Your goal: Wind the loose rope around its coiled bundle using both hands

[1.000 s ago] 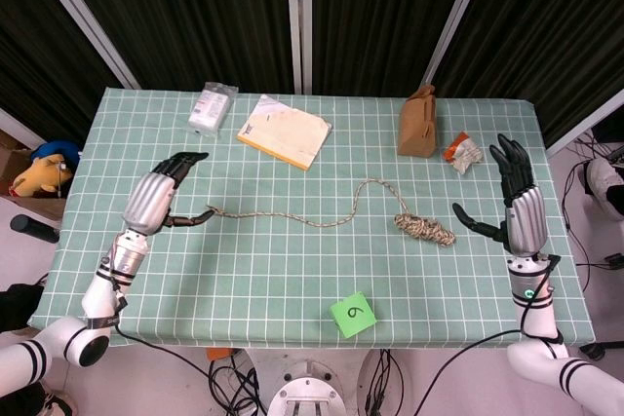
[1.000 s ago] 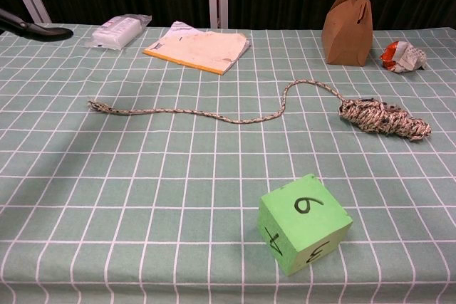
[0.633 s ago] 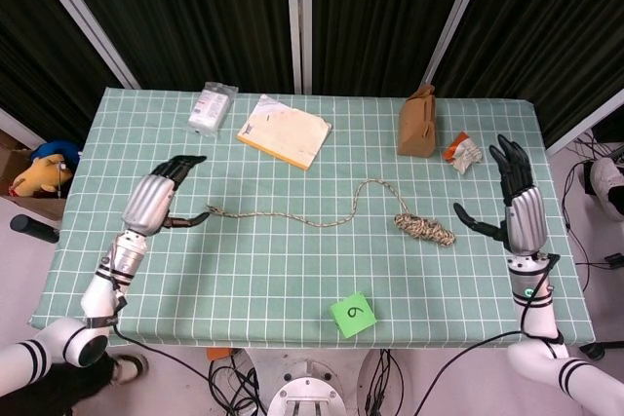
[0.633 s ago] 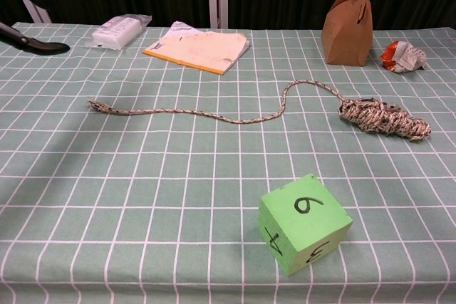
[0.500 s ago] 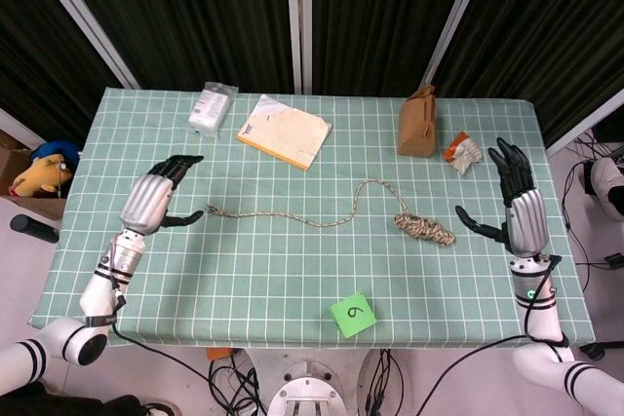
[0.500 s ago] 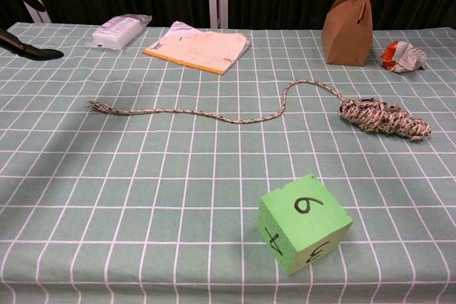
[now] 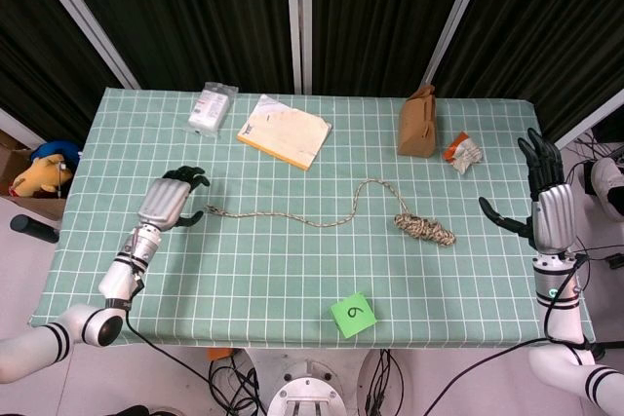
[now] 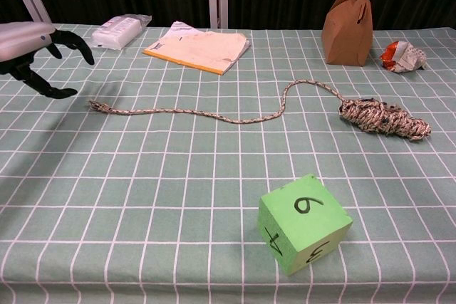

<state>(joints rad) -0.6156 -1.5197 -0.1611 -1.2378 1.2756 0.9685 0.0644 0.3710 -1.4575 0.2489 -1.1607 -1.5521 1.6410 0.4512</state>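
Though partly cropped in chest view, left hand (image 8: 32,46) empty, fingers spread; right hand (image 7: 546,209) likewise.

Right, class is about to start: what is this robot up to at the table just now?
It is set to wind a loose rope around its coiled bundle, but neither hand holds anything. The left hand hovers open beside the rope's frayed free end, not touching it. The right hand is raised, fingers spread, near the table's right edge, well clear of the bundle. The rope lies stretched across the checked tablecloth, with a green numbered cube near the front edge.
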